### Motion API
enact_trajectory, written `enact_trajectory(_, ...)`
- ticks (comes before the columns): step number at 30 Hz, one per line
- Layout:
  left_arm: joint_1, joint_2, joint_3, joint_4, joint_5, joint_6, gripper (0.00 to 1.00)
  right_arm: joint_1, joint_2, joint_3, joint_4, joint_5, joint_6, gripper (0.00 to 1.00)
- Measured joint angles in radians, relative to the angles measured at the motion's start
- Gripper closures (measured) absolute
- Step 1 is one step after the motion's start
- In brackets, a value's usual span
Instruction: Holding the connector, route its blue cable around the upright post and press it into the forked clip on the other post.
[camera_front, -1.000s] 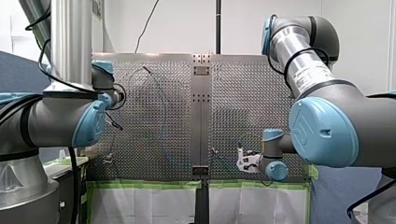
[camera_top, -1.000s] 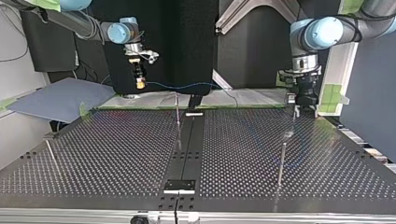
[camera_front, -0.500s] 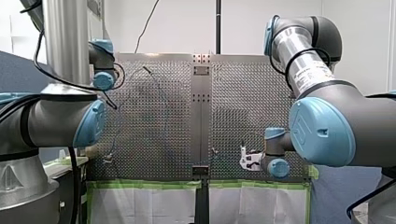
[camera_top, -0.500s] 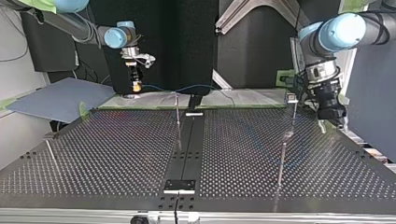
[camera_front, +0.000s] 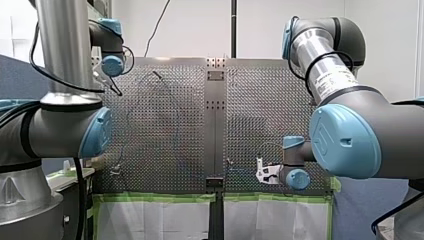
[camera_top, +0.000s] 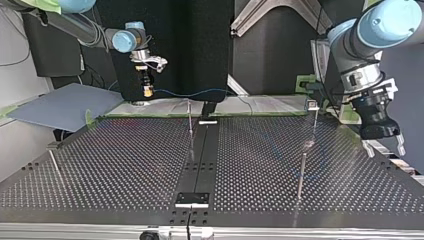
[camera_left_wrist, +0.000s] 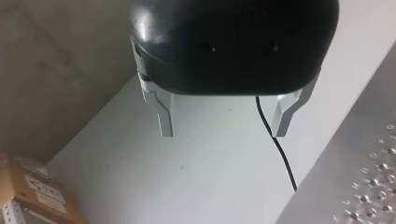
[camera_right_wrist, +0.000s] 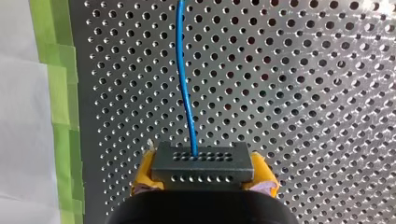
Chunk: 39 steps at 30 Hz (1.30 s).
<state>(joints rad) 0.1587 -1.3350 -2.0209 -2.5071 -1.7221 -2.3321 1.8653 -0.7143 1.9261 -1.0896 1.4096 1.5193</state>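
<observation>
Connector (camera_right_wrist: 201, 161), a dark block with rows of small holes, is clenched between the yellow pads (camera_right_wrist: 144, 173) of my right gripper (camera_right_wrist: 203, 171), which hangs over the table (camera_right_wrist: 303, 93) close to its edge. Green tape (camera_right_wrist: 56, 93) lines that edge beside the gripper. Blue cable (camera_right_wrist: 184, 79) leaves the middle of the connector's face and runs straight ahead of the gripper above the perforated plate, with a slight bend partway

In the top view this gripper is at the far left. The cable stretches from it toward the view's right in a shallow sag, level with the tip of the middle post (camera_top: 190, 117). I cannot tell whether it touches the post or on which side it passes. The clip (camera_top: 312, 104) tops a thin post at the far right, well apart from the connector

My left gripper (camera_top: 384, 148) hangs released and tilted beyond the table's right edge in the top view. In the left wrist view its metal fingers (camera_left_wrist: 164, 116) stand wide apart over a pale surface, a black wire (camera_left_wrist: 275, 144) running beside one of them
</observation>
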Motion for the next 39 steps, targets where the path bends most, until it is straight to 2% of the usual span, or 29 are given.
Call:
enact_trajectory(6, -0.026, 0.005, 0.051, -0.051, -0.027, 0.051, 0.01, 0.001, 0.000, 0.000, 0.003, 0.000, -0.003, 1.00)
enact_trajectory(12, -0.058, 0.012, 0.105, -0.105, -0.077, 0.105, 0.01, 0.002, 0.000, 0.000, 0.003, 0.000, -0.003, 1.00)
enact_trajectory(22, -0.141, -0.021, 0.191, -0.192, -0.162, 0.191, 0.01, 0.002, 0.000, 0.000, 0.004, -0.001, -0.003, 1.00)
enact_trajectory(33, -0.229, -0.033, 0.279, -0.279, -0.158, 0.279, 0.01, 0.002, 0.000, 0.000, 0.006, -0.001, -0.005, 1.00)
enact_trajectory(39, -0.284, -0.033, 0.321, -0.334, -0.199, 0.334, 0.01, 0.002, 0.001, 0.000, 0.006, -0.001, -0.004, 1.00)
